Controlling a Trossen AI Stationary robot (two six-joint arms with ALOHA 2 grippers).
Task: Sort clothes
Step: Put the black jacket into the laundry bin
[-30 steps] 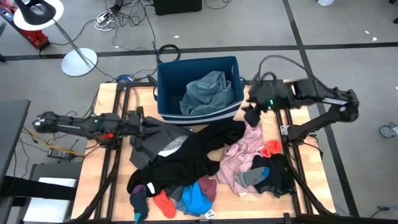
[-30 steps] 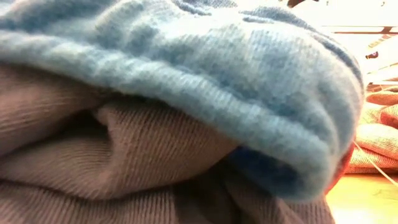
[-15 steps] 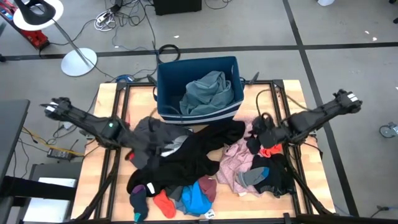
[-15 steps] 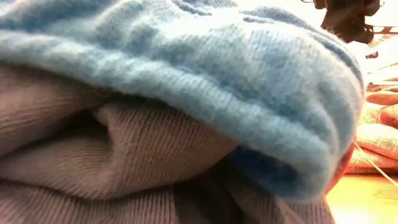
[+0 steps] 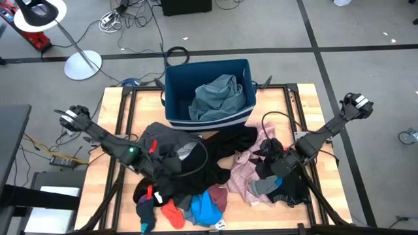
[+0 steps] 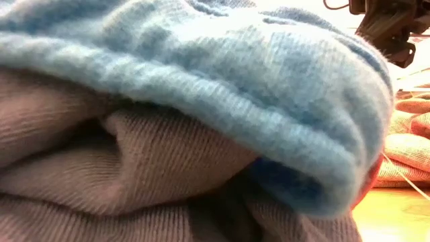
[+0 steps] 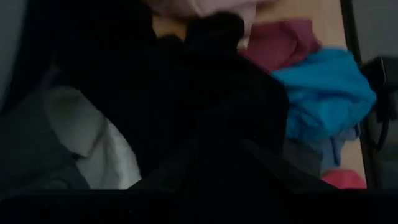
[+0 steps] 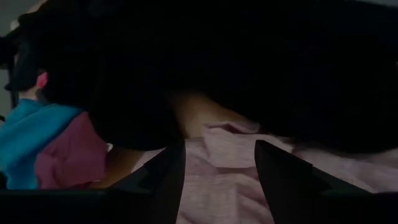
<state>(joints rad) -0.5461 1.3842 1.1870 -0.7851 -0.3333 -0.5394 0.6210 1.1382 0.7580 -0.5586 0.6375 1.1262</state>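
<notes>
The clothes lie in a heap across the table's near half. They include a big black garment [image 5: 209, 160], a dark grey one with a pale lining [image 5: 176, 151], a pale pink one [image 5: 245, 166], and maroon [image 5: 219, 196], bright blue [image 5: 206, 205] and orange-red [image 5: 173, 215] pieces. A dark pile [image 5: 290, 186] lies at the near right. A grey-teal garment [image 5: 219, 98] lies in the blue bin [image 5: 173, 98]. My left gripper [image 5: 171, 162] is well above the black garment. My right gripper [image 5: 264, 163] is open, its fingers [image 8: 168, 180] over the pink cloth [image 8: 217, 180]. I cannot tell whether it touches the cloth.
The bin stands at the table's far middle. In the low view, blue knit cloth [image 6: 235, 87] and brown-grey cloth [image 6: 134, 175] fill nearly the whole picture, and a dark arm part [image 6: 386, 27] shows at the upper right. A lamp base and cables lie on the floor beyond.
My left gripper has moved toward the near edge and a little to the right and now sits over the black garment. My right gripper has gone from beside the bin's right wall toward the near edge and down to the pink garment. The clothes lie as before.
</notes>
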